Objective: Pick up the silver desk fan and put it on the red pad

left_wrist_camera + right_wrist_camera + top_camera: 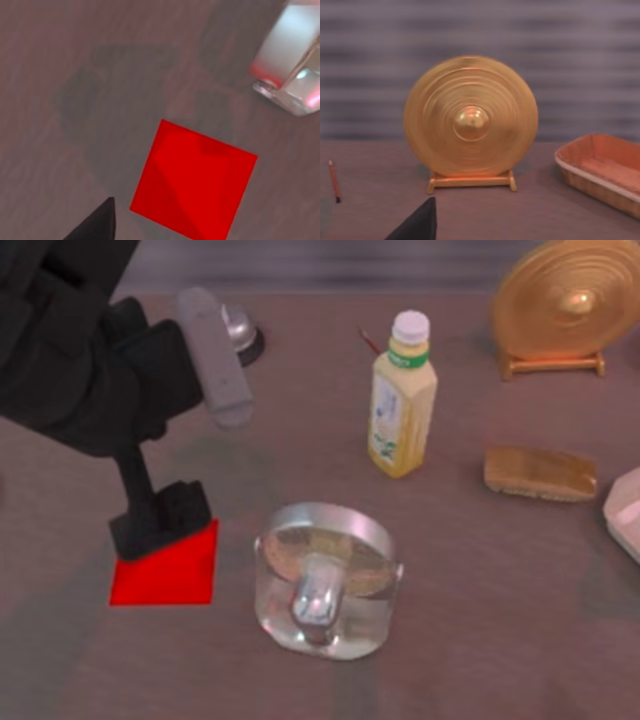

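The silver desk fan [322, 580] stands on the table near the middle front, its chrome ring and hub facing up; its edge also shows in the left wrist view [290, 65]. The red pad [175, 575] lies flat to the fan's left, with a gap between them, and it fills the middle of the left wrist view [195, 180]. My left gripper [160, 525] hangs open over the pad's far left corner, holding nothing; one dark finger [102, 222] shows. My right arm is outside the top view; one finger [422, 222] shows, with nothing held.
A yellow bottle [402, 400] stands behind the fan. A silver bell [240, 335] sits at the back left, partly behind my left arm. A golden ribbed disc [565, 300] [470, 117] is at the back right, with a brown block [540, 473] and a basket [625, 515] [600, 175] nearby.
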